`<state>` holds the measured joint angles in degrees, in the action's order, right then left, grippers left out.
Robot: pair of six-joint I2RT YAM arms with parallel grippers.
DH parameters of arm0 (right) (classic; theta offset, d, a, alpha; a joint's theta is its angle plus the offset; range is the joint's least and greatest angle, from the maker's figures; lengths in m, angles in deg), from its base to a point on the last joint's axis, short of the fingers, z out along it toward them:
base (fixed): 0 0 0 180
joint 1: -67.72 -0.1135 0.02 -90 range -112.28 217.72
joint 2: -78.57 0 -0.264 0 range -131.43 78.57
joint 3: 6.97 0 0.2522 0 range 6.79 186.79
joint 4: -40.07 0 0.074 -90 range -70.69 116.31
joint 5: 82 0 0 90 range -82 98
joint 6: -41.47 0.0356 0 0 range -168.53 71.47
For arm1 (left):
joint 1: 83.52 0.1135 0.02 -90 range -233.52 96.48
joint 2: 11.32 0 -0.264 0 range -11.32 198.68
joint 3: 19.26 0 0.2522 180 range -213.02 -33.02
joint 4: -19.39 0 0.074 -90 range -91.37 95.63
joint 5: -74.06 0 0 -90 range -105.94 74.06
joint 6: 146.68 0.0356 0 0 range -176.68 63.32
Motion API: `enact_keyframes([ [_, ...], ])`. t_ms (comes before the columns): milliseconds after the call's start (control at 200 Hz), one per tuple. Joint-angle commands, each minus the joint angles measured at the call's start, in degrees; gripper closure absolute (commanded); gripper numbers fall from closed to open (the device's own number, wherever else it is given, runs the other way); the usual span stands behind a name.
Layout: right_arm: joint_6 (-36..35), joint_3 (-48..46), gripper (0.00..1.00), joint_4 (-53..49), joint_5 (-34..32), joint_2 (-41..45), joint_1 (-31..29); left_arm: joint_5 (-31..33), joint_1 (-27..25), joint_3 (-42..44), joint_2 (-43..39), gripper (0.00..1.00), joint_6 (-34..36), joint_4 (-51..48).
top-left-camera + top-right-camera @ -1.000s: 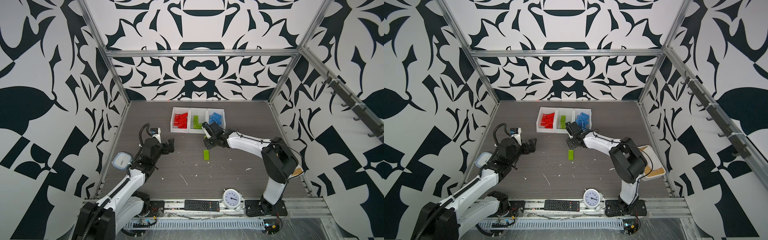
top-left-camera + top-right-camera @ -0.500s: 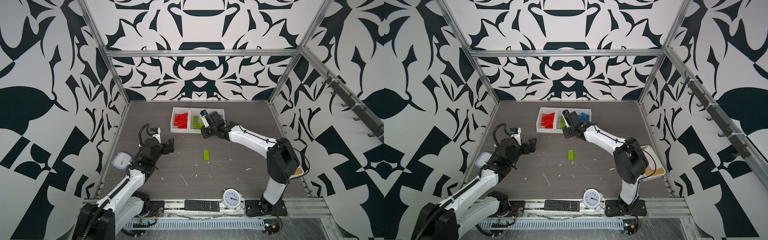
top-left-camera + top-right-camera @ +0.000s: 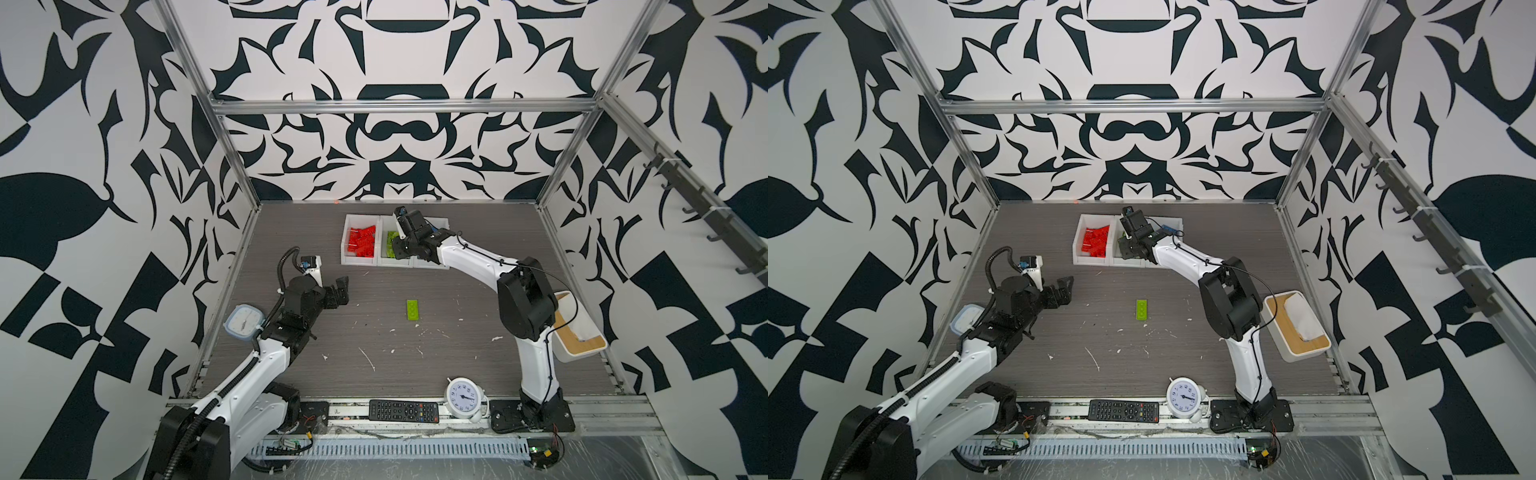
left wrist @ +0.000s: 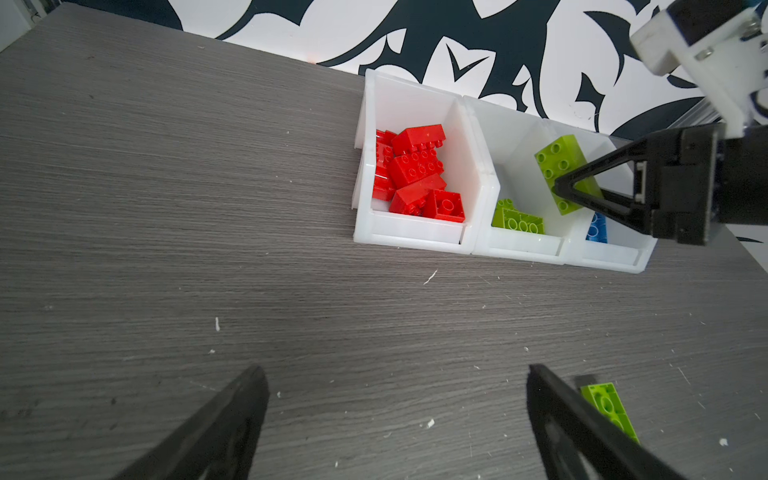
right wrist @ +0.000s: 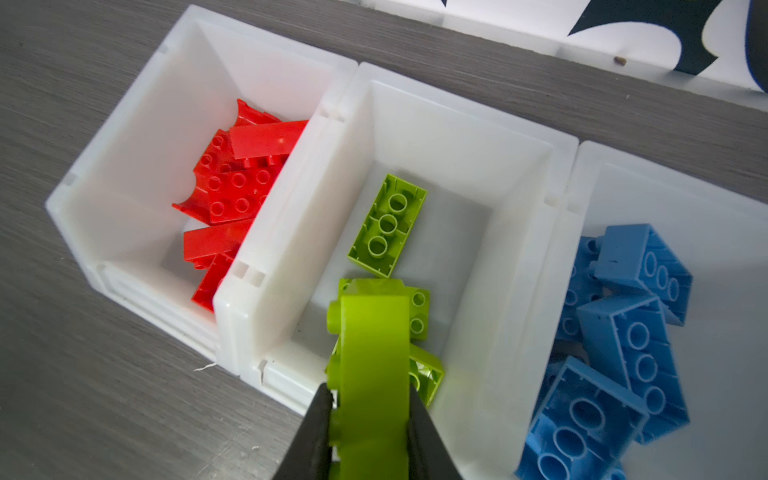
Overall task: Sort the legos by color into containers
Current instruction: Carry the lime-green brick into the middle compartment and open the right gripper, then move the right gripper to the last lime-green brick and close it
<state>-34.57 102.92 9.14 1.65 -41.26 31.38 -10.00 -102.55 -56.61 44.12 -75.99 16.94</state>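
The right gripper (image 5: 370, 399) has swung up off the table (image 3: 457, 374) to hang over the middle container (image 5: 449, 137), fingers (image 5: 316, 436) clamped on a lime green brick (image 5: 372, 345) jutting past their tips; I'd say only the release is left. Under the fingertips lie other green bricks (image 5: 388, 226), nothing blocking the drop. The left gripper (image 4: 395, 370) waits spread wide and empty, a flat green brick (image 4: 609, 405) on the table just outside one finger.

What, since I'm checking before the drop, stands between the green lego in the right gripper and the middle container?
Nothing visible does. The right gripper holds the green lego above the open middle container. Only other green legos lie on its floor.
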Motion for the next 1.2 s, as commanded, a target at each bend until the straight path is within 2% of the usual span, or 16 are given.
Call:
enact_keyframes([
  [0, 1.4, 2.9, 0.79, 2.6, -3.5, 0.6, 0.0, -0.8, 0.2, 0.9, -0.5, 0.0, -0.3, 0.3],
  [125, 1.3, 3.8, 0.78, 3.4, -4.1, -1.0, 0.0, -0.5, 0.2, 0.9, -0.7, 0.0, -0.3, 0.3],
  [435, 0.7, 8.4, 0.68, 1.3, -4.2, -4.5, 0.1, -0.4, 0.2, 1.0, -0.6, 0.0, -0.2, 0.3],
  [535, 0.2, 8.2, 0.54, 0.6, -5.2, -4.1, 0.1, -0.4, 0.2, 0.9, -0.8, 0.0, -0.2, 0.1],
  [585, -0.2, 7.7, 0.51, 0.4, -6.5, -3.5, -0.2, -0.4, 0.2, 1.0, -0.9, 0.0, -0.2, 0.1],
  [840, -0.8, -1.4, 0.46, -0.3, -5.3, 6.2, -3.3, 0.0, 0.2, 1.2, -1.3, 0.0, -0.2, 0.1],
  [935, -1.0, -5.3, 0.45, -3.8, -7.9, 10.1, -5.7, 0.2, 0.2, 1.3, -1.1, 0.0, -0.2, 0.3],
  [1100, 3.0, -14.4, 0.43, -5.1, -8.5, 17.2, -8.7, 0.3, 0.2, 1.2, -0.6, 0.0, -0.2, 0.5],
  [1195, 6.4, -19.5, 0.41, -4.6, -6.4, 20.9, -9.3, 0.6, 0.2, 1.2, -0.4, 0.0, -0.2, 0.5],
])
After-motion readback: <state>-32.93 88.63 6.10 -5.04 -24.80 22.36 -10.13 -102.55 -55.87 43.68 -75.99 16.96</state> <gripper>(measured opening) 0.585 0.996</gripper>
